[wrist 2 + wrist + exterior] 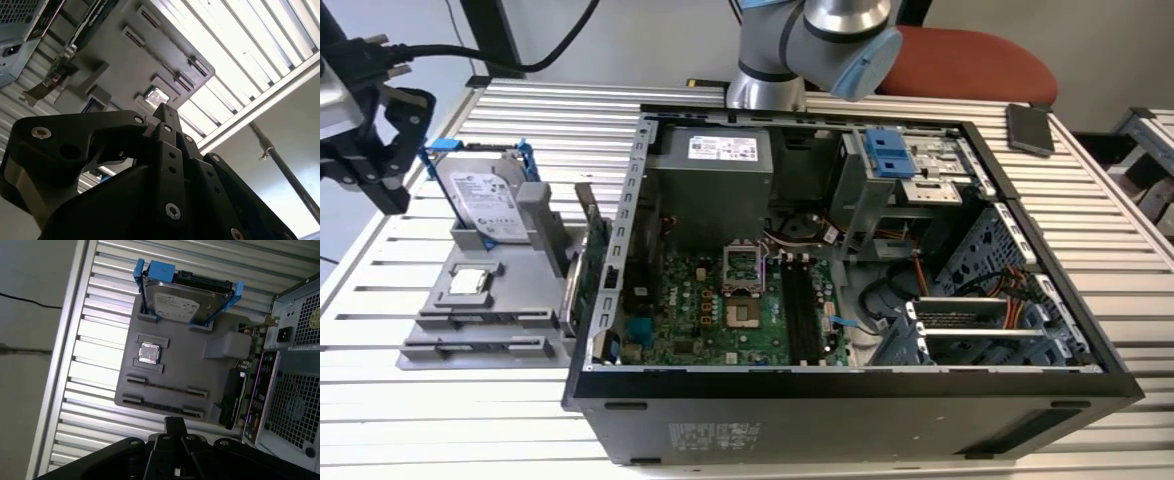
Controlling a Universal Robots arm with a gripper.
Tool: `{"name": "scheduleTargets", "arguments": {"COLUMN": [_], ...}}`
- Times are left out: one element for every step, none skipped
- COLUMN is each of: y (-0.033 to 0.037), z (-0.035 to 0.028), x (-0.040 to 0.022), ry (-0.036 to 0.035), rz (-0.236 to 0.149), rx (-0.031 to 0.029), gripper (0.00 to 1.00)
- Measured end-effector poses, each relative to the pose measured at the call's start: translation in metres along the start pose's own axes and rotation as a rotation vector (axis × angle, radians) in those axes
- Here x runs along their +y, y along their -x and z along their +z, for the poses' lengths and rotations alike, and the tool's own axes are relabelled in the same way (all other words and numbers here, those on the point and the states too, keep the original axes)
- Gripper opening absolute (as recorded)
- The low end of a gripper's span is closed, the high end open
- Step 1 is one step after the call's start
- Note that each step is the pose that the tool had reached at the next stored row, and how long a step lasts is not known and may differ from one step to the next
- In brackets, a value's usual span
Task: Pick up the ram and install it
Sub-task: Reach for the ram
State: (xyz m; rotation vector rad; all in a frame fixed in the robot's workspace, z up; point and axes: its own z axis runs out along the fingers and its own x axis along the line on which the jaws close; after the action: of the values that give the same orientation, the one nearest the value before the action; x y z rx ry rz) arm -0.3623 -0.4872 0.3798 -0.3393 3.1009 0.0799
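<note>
My gripper point(387, 190) hangs at the exterior view's far left, above and beside the grey parts holder point(520, 300). In both wrist views its fingers point(175, 424) are pressed together with nothing between them. A thin dark strip point(165, 386), seen edge-on between two end clips in one of the holder's slots, looks like the ram; I cannot tell for sure. It lies just beyond my fingertips in the first wrist view. The motherboard's long black memory slots point(798, 310) run beside the processor socket inside the open computer case point(627, 300).
The holder also carries a hard drive in a blue frame point(186, 299), a small square silver processor chip point(149, 353) and a green expansion card point(594, 265) standing against the case. A phone point(1030, 128) lies on the slatted table at the back right.
</note>
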Motion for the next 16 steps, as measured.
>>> {"name": "scheduleTargets", "arguments": {"y": [0.0, 0.0, 0.0, 0.0, 0.0, 0.0, 0.0, 0.0, 0.0, 0.0, 0.0, 0.0, 0.0, 0.0, 0.0, 0.0], "z": [0.0, 0.0, 0.0, 0.0, 0.0, 0.0, 0.0, 0.0, 0.0, 0.0, 0.0, 0.0, 0.0, 0.0, 0.0, 0.0], "x": [0.0, 0.0, 0.0, 0.0, 0.0, 0.0, 0.0, 0.0, 0.0, 0.0, 0.0, 0.0, 0.0, 0.0, 0.0, 0.0], "ry": [0.0004, 0.0008, 0.0011, 0.0015, 0.0018, 0.0021, 0.0024, 0.0026, 0.0029, 0.0032, 0.0034, 0.0036, 0.0039, 0.0041, 0.0044, 0.0046], "rz": [-0.015, -0.029, -0.042, -0.055, -0.067, -0.079, -0.09, -0.1, -0.109, -0.118, -0.127, -0.136, -0.145, -0.154, -0.163, -0.174], "rx": [0.0007, 0.0013, 0.002, 0.0027, 0.0033, 0.0038, 0.0043, 0.0048, 0.0052, 0.0057, 0.0061, 0.0066, 0.007, 0.0075, 0.0079, 0.0085], "gripper": [0.0, 0.0, 0.0, 0.0, 0.0, 0.0, 0.0, 0.0, 0.0, 0.0, 0.0, 0.0, 0.0, 0.0, 0.0, 0.0]}}
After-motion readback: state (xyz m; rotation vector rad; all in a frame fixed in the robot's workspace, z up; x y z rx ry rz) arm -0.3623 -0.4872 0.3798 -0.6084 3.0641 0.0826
